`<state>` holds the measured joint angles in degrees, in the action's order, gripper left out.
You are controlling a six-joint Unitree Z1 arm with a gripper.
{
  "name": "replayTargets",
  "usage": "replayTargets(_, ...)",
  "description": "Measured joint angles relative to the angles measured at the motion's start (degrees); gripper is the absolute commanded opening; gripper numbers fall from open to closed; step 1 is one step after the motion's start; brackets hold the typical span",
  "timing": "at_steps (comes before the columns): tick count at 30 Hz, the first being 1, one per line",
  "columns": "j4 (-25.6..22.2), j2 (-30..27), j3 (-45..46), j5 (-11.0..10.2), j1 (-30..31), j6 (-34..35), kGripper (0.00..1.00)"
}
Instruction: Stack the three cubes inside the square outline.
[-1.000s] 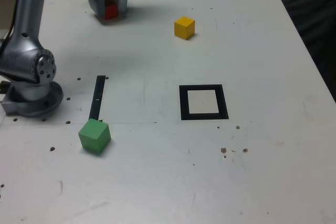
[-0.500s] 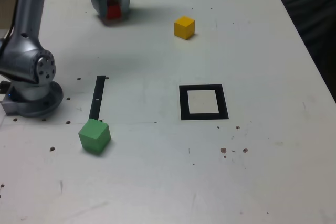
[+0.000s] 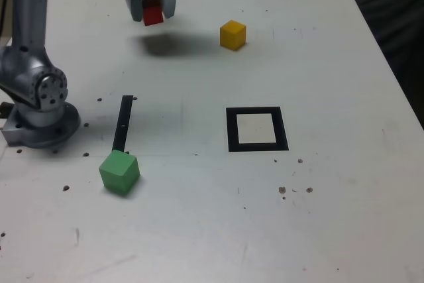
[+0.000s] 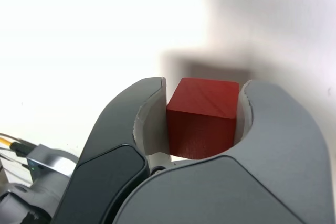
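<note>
My gripper [image 3: 152, 12] is shut on the red cube [image 3: 152, 12] and holds it above the table toward the back, left of centre in the exterior view, its shadow on the surface below. In the wrist view the red cube [image 4: 202, 117] sits squarely between both fingers [image 4: 142, 124] of the gripper [image 4: 203, 103]. The yellow cube [image 3: 232, 34] rests on the table to the right of the gripper. The green cube [image 3: 119, 171] lies near the front left. The square outline [image 3: 256, 128], black with a white centre, is at mid-table and holds nothing.
The arm's round base [image 3: 40, 107] stands at the exterior view's left edge. A thin black strip [image 3: 123, 122] lies just behind the green cube. Small dark specks [image 3: 295, 189] dot the white table [image 3: 331, 64] in front of the outline.
The gripper has risen off the table with the red cube in it and shifted slightly toward the exterior view's right. The other cubes have not moved.
</note>
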<state>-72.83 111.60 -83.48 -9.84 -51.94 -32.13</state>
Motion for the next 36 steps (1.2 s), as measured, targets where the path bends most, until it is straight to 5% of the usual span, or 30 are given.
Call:
replayTargets(15,0.15,-7.87,7.54,3.31,16.61,7.82,0.35)
replayTargets(36,-2.84,-6.27,3.21,7.35,41.39,20.76,0.35)
